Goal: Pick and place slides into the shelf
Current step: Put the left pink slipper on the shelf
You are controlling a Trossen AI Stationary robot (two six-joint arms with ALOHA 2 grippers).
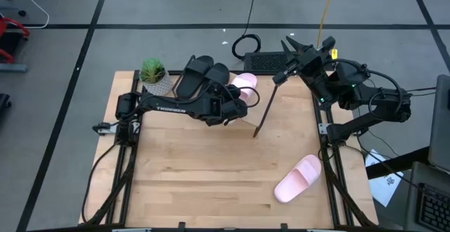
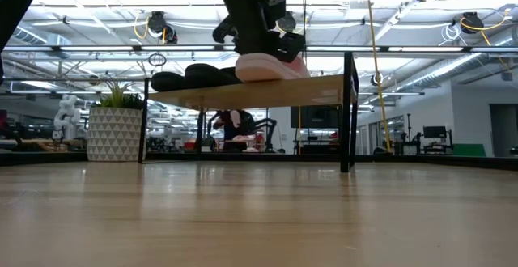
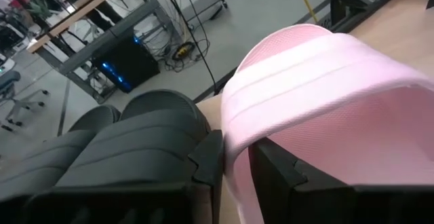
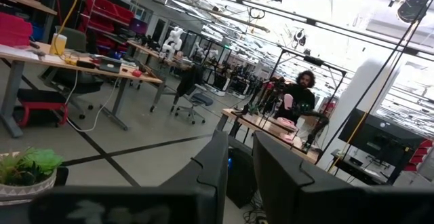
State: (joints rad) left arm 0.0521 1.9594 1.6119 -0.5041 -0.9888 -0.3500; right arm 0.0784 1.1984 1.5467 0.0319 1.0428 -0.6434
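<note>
4 slides are in play, and 3 of them sit on the shelf (image 2: 251,91) at the table's far edge. Both black slides (image 1: 200,74) lie side by side on its slanted board, just beside the left gripper (image 1: 238,98) on the potted plant's (image 1: 154,73) side. A pink slide (image 3: 325,102) lies next to them under that gripper, and the left wrist view shows the 2 dark fingers (image 3: 209,161) closed narrowly on the edge of its wide strap, 1 finger outside the strap and 1 under it. In the low view the same pink slide (image 2: 271,67) rests on the board with the left gripper (image 2: 267,44) coming down on it from above, touching the black pair's neighbour side.

1 more pink slide (image 1: 298,178) lies flat on the wooden table (image 1: 204,169), well apart from both grippers, near the front corner on the right arm's side.

The right gripper (image 1: 290,52) is raised off the table's far right corner, beyond the shelf's end, pointing out into the room. Its wrist view shows its fingers (image 4: 210,166) with only a narrow gap and nothing between them; a person (image 4: 302,96) sits at a distant desk in that view.
</note>
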